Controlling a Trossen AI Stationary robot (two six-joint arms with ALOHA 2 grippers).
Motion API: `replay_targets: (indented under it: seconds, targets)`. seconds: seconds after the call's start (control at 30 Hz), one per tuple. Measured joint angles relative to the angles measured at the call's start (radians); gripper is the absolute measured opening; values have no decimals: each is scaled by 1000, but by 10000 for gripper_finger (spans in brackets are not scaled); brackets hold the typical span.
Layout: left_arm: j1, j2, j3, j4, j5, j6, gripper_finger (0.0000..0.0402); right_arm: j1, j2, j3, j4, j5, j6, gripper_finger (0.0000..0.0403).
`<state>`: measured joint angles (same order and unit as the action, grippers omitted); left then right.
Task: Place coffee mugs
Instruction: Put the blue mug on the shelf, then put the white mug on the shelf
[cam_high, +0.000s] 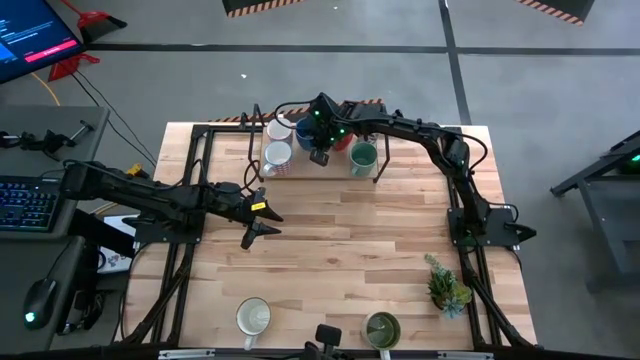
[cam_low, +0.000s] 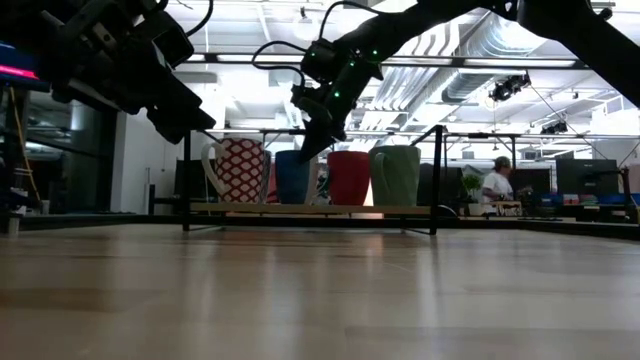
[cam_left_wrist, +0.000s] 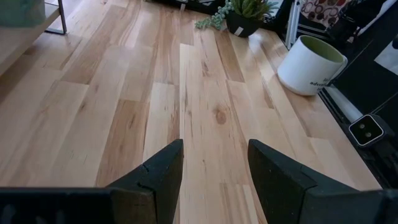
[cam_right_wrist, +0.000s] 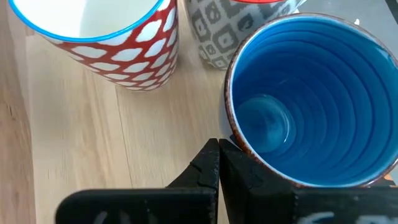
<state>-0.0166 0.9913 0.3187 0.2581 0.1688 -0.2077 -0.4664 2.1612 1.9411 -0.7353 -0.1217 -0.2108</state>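
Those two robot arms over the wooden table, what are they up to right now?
They are putting coffee mugs on a low rack at the table's far edge. The right gripper, shut, hangs at the rim of a blue mug there, beside a red-and-white patterned mug. The left gripper waits open over bare wood. A white mug and an olive mug stand at the near edge.

Seven coffee mugs are showing in the high view. Five are crowding at the upper centre: the pale mug (cam_high: 281, 129), patterned mug (cam_high: 277, 157), blue mug (cam_right_wrist: 298, 93), red mug (cam_low: 348, 178) and teal mug (cam_high: 362, 157). Two are sitting at the bottom edge: the white mug (cam_high: 252, 318) and olive mug (cam_high: 381, 328). One potted plant (cam_high: 446, 285) is standing at the lower right.
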Motion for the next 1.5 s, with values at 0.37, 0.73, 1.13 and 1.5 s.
replay_targets:
  seconds: [0.37,0.73,1.13,1.5]
  targets:
    - [0,0,0,0,0,0,170,0,0,0,7,0,0,0]
    - [0,0,0,0,0,0,170,-1,0,0,14,-1,0,0]
    - [0,0,0,0,0,0,170,11,0,0,-16,-59,2,0]
    - [0,0,0,-7,0,0,170,146,-6,10,-227,-162,-6,0]
